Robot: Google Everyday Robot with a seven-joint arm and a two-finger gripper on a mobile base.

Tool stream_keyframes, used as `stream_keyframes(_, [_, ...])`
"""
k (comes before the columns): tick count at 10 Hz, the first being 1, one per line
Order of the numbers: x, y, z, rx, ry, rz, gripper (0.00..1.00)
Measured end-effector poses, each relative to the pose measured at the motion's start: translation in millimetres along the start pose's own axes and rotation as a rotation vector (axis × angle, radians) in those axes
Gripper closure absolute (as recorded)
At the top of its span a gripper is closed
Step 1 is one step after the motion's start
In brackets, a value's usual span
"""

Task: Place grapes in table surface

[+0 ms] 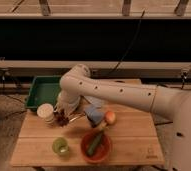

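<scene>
The grapes (62, 119), a small dark purple-red bunch, sit low over the left part of the light wooden table surface (129, 142), just right of a white cup (45, 113). My gripper (65, 113) hangs from the white arm (114, 92) that reaches in from the right, and it is directly over and against the grapes. The arm's wrist hides the top of the bunch. I cannot tell whether the grapes rest on the planks or hang just above them.
A green tray (40, 91) stands at the table's back left. A blue object (95, 115) and an orange-yellow fruit (110, 118) lie right of the gripper. A green cup (60, 146) and a red bowl (95, 146) holding a green vegetable stand at the front.
</scene>
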Motion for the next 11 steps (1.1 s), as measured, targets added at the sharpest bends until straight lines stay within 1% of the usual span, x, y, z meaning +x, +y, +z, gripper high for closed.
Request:
stream_keyframes(5, [-0.6,-1.4,0.4,-0.015,-0.005,-0.006,0.97])
stream_keyframes(6, [-0.5,-1.3,0.6,-0.018,-0.022,0.000,0.97])
stream_keyframes(7, [-0.3,-0.8,0.5,-0.023,-0.027,0.001,0.98])
stream_keyframes(9, [-3.8,-0.4,2.3,-0.031,-0.023,-0.003,1.00])
stream_keyframes(10, [-3.3,0.2,2.3,-0.032,-0.022,-0.002,0.96])
stream_keyframes(11, [-3.4,-0.1,2.0,-0.032,-0.023,-0.006,0.88])
